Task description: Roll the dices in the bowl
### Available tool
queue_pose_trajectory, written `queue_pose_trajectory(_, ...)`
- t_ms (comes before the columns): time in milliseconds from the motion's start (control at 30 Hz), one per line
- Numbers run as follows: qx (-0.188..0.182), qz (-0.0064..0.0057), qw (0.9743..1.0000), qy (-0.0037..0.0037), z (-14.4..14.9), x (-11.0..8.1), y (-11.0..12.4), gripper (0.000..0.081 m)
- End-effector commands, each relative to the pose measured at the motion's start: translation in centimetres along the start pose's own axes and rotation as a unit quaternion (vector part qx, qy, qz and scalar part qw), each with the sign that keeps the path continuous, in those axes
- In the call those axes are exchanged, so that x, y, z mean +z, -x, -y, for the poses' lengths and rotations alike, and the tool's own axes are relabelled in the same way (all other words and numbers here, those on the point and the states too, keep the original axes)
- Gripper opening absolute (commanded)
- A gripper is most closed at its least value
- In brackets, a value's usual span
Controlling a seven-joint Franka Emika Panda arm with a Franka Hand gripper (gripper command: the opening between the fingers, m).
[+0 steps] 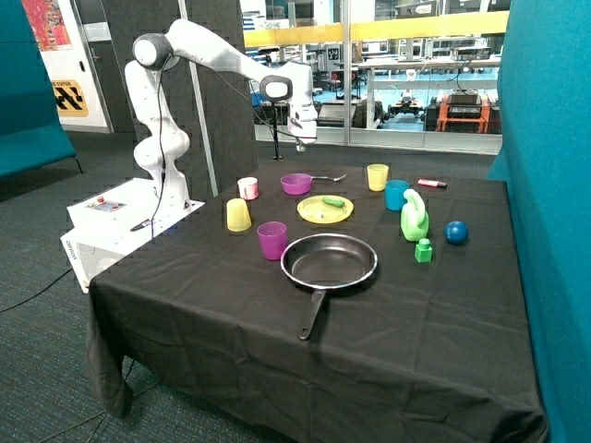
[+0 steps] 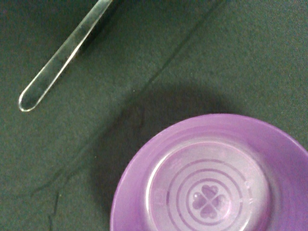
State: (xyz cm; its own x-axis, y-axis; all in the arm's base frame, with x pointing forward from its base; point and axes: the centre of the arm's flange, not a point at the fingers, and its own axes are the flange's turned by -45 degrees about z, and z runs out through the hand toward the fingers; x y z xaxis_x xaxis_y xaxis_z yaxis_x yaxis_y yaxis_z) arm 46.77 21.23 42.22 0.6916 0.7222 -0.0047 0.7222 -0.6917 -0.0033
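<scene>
The small shallow purple bowl (image 1: 296, 184) stands at the far side of the black-clothed table (image 1: 222, 305). In the wrist view the bowl (image 2: 211, 178) shows from above, with a clover mark on its bottom and nothing in it. No dice show in either view. My gripper (image 1: 300, 143) hangs in the air directly above the bowl, well clear of it. A metal spoon (image 1: 329, 177) lies on the cloth just beside the bowl; its handle shows in the wrist view (image 2: 62, 55).
Near the bowl are a white and red cup (image 1: 247, 188), an upturned yellow cup (image 1: 238, 215), a taller purple cup (image 1: 271, 240), a yellow plate (image 1: 314, 214) and a black frying pan (image 1: 329, 260). A yellow cup (image 1: 377, 176), teal cup (image 1: 396, 195), green toys and a blue ball (image 1: 456, 232) stand further along.
</scene>
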Motion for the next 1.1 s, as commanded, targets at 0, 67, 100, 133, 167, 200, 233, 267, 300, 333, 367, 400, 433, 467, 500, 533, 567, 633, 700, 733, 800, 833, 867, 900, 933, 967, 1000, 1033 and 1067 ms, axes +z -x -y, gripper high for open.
queue_pose_trajectory(0,0.006,-0.0023,1.0000,0.00164,-0.26,0.43,-0.12,0.0144)
queue_pose_trajectory(67,0.008,-0.0023,1.0000,0.00164,-0.44,0.48,-0.08,0.0234)
queue_pose_trajectory(100,0.009,-0.0024,1.0000,0.00163,-0.53,0.51,-0.06,0.0273)
queue_pose_trajectory(133,0.009,-0.0024,1.0000,0.00163,-0.60,0.54,-0.02,0.0313)
queue_pose_trajectory(167,0.010,-0.0024,0.9999,0.00163,-0.67,0.56,0.02,0.0309)
queue_pose_trajectory(200,0.011,-0.0024,0.9999,0.00163,-0.73,0.57,0.06,0.0310)
queue_pose_trajectory(233,0.011,-0.0024,0.9999,0.00163,-0.78,0.58,0.09,0.0317)
queue_pose_trajectory(267,0.011,-0.0024,0.9999,0.00163,-0.82,0.59,0.13,0.0325)
queue_pose_trajectory(300,0.012,-0.0024,0.9999,0.00163,-0.88,0.60,0.16,0.0353)
queue_pose_trajectory(333,0.012,-0.0024,0.9999,0.00163,-0.91,0.61,0.19,0.0361)
queue_pose_trajectory(367,0.012,-0.0024,0.9999,0.00163,-0.94,0.62,0.21,0.0375)
queue_pose_trajectory(400,0.012,-0.0024,0.9999,0.00163,-0.97,0.63,0.23,0.0358)
queue_pose_trajectory(433,0.012,-0.0024,0.9999,0.00163,-0.99,0.64,0.25,0.0384)
queue_pose_trajectory(467,0.012,-0.0024,0.9999,0.00163,-1.01,0.66,0.27,0.0353)
queue_pose_trajectory(500,0.012,-0.0024,0.9999,0.00163,-1.02,0.68,0.29,0.0380)
queue_pose_trajectory(533,0.012,-0.0024,0.9999,0.00163,-1.02,0.69,0.30,0.0394)
queue_pose_trajectory(567,0.012,-0.0024,0.9999,0.00163,-1.02,0.71,0.31,0.0401)
queue_pose_trajectory(633,0.011,-0.0024,0.9999,0.00163,-1.00,0.74,0.33,0.0403)
queue_pose_trajectory(700,0.011,-0.0024,0.9999,0.00163,-0.97,0.78,0.35,0.0425)
queue_pose_trajectory(733,0.011,-0.0024,0.9999,0.00163,-0.96,0.80,0.35,0.0431)
queue_pose_trajectory(800,0.010,-0.0024,0.9999,0.00163,-0.90,0.83,0.36,0.0453)
queue_pose_trajectory(833,0.011,-0.0024,0.9999,0.00163,-0.89,0.83,0.37,0.0481)
queue_pose_trajectory(867,0.011,-0.0024,0.9999,0.00163,-0.88,0.83,0.38,0.0533)
queue_pose_trajectory(900,0.012,-0.0024,0.9999,0.00163,-0.89,0.84,0.38,0.0576)
queue_pose_trajectory(933,0.012,-0.0024,0.9999,0.00163,-0.89,0.85,0.39,0.0568)
queue_pose_trajectory(967,0.012,-0.0024,0.9999,0.00163,-0.88,0.87,0.41,0.0607)
queue_pose_trajectory(1000,0.011,-0.0024,0.9999,0.00163,-0.86,0.89,0.43,0.0628)
queue_pose_trajectory(1033,0.011,-0.0024,0.9999,0.00163,-0.84,0.89,0.46,0.0621)
queue_pose_trajectory(1067,0.010,-0.0024,0.9999,0.00163,-0.80,0.89,0.49,0.0647)
